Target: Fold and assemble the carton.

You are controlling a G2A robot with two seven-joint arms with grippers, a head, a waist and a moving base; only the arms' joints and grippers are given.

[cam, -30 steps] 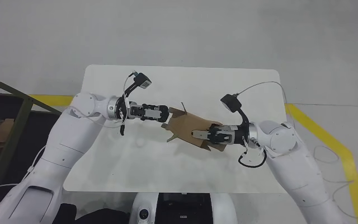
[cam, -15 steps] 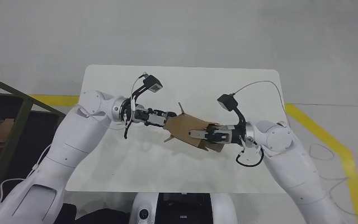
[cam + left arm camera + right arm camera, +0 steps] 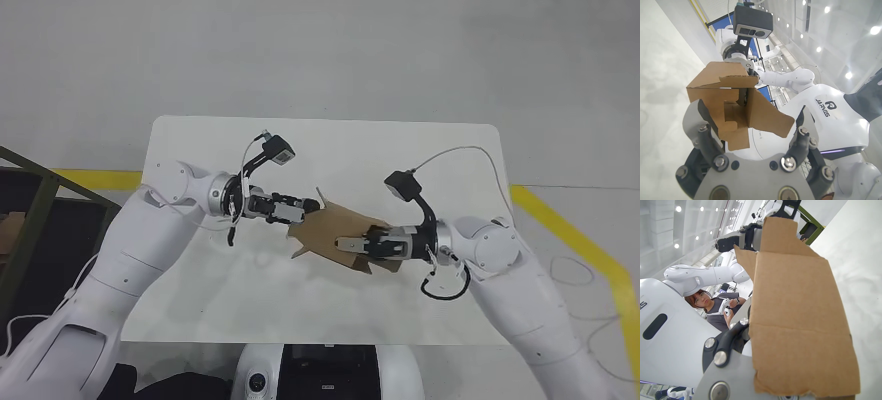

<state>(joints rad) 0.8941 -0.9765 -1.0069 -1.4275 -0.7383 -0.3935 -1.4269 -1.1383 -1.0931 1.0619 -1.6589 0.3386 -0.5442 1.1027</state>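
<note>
A: Worktop (image 3: 260,300) and carton?
B: The carton (image 3: 330,228) is over the worktop centre, long axis running 10 to 4 o'clock, end flaps unfolded.
A: Tools?
B: The right tool (image 3: 350,242) is clamped on the carton wall at the 4 o'clock end. The left tool (image 3: 750,113) is spread wide at the 10 o'clock end, flaps between its fingers.

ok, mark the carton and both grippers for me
carton (image 3: 335,228), top view, on its brown upper panel.
left gripper (image 3: 749,108), left wrist view, midway between its open fingertips.
right gripper (image 3: 346,243), top view, midway between its fingertips at the carton.
</note>
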